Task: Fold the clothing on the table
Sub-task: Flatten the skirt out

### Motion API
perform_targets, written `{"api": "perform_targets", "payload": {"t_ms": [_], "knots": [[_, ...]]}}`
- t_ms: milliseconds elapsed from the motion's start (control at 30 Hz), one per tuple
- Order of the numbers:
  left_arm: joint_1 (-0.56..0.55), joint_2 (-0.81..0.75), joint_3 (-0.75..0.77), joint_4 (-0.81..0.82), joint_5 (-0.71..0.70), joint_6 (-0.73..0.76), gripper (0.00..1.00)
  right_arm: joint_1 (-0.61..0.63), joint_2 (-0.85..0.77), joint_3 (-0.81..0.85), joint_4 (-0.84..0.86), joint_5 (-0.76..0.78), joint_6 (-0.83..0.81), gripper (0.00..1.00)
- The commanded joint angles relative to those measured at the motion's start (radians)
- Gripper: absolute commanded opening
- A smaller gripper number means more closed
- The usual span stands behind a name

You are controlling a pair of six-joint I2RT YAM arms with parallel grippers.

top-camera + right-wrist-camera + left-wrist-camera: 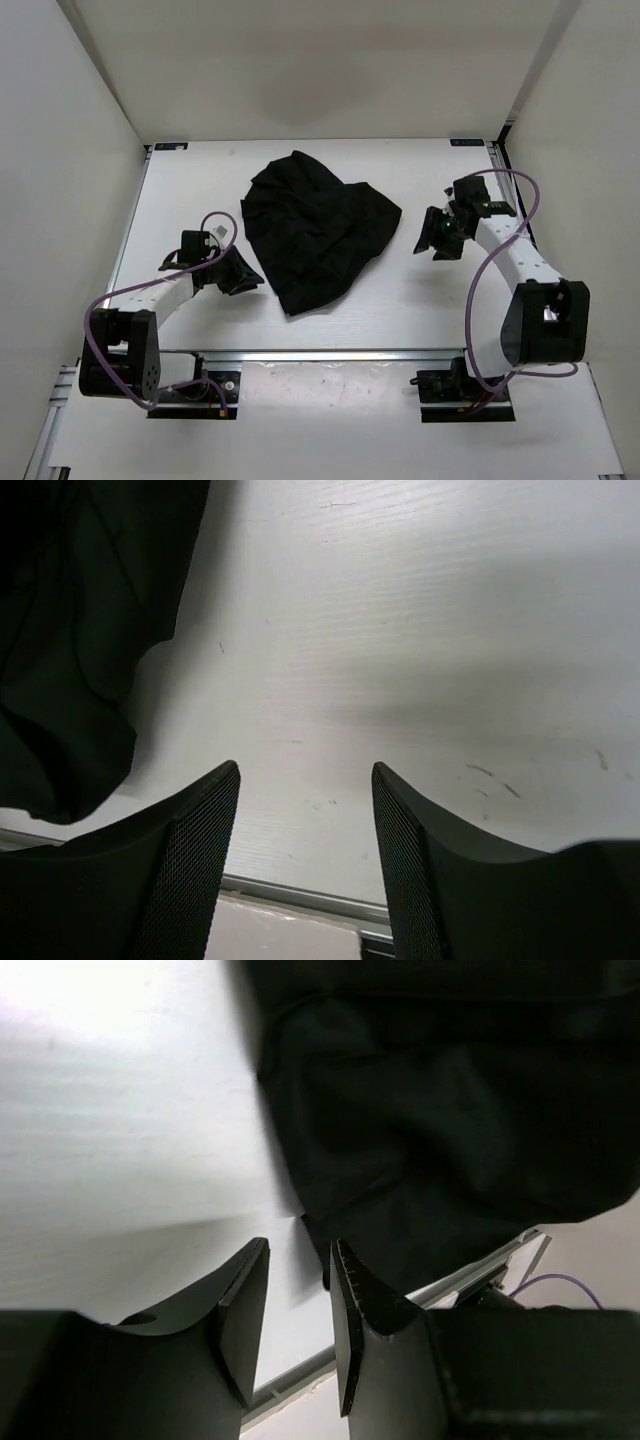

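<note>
The clothing [315, 230] is a crumpled black heap in the middle of the white table [190, 190], with a narrow end pointing toward the near edge. My left gripper [243, 272] hovers just left of that near end, open, nothing between its fingers. In the left wrist view the clothing [440, 1110] fills the upper right, and the left gripper [298, 1255] has bare table in its gap. My right gripper [428, 235] stands open to the right of the cloth, apart from it. The right wrist view has the clothing [70, 650] at the left and the right gripper [305, 770] over bare table.
Aluminium rails run along the table's near edge [330, 353] and sides. White walls enclose the table on three sides. Purple cables [500, 260] loop along both arms. Black corner marks [168, 146] sit at the far corners.
</note>
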Motion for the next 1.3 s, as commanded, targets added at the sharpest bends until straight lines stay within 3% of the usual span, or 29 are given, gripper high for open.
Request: {"api": "perform_targets", "payload": {"t_ms": [0,300,533,600,633,667,800,900,1000,1067,1133,1167,1200,1267], "knots": [[-0.013,-0.029,0.043,-0.044,-0.027,0.049,0.42,-0.025,0.046,-0.045,0.162,-0.121,0.083,0.61],[-0.021,-0.049,-0.015,-0.025,0.031,0.023,0.42,-0.007,0.341,0.053,0.512,-0.193,0.3,0.62],[0.001,-0.093,-0.057,-0.051,0.027,0.034,0.42,0.01,0.506,0.139,0.682,-0.242,0.413,0.61],[0.013,-0.102,-0.061,-0.066,0.027,0.044,0.42,0.019,0.551,0.182,0.707,-0.292,0.419,0.44],[0.02,-0.105,-0.063,-0.065,0.036,0.035,0.42,0.027,0.591,0.215,0.71,-0.32,0.438,0.01],[0.025,-0.105,-0.069,-0.06,0.03,0.035,0.42,0.03,0.599,0.255,0.719,-0.385,0.439,0.0],[0.031,-0.093,-0.075,-0.033,0.042,0.026,0.42,0.134,0.457,0.351,0.802,-0.539,0.291,0.01],[0.033,-0.084,-0.077,-0.024,0.048,0.014,0.41,0.247,0.271,0.429,0.697,-0.599,0.035,0.0],[0.028,-0.067,-0.083,-0.025,0.039,0.023,0.42,0.406,0.063,0.414,0.506,-0.497,-0.223,0.0],[0.033,-0.062,-0.087,-0.019,0.042,0.026,0.41,0.52,-0.081,0.235,0.466,-0.307,-0.292,0.0],[0.022,-0.062,-0.089,-0.019,0.039,0.023,0.41,0.606,-0.223,0.082,0.445,-0.207,-0.267,0.26],[0.019,-0.055,-0.092,-0.02,0.042,0.032,0.41,0.604,-0.302,-0.007,0.41,-0.182,-0.193,0.34],[0.019,-0.056,-0.092,-0.028,0.033,0.032,0.41,0.57,-0.37,-0.084,0.374,-0.185,-0.123,0.53],[0.022,-0.058,-0.095,-0.031,0.028,0.032,0.41,0.483,-0.476,-0.181,0.325,-0.177,-0.056,0.64]]}}
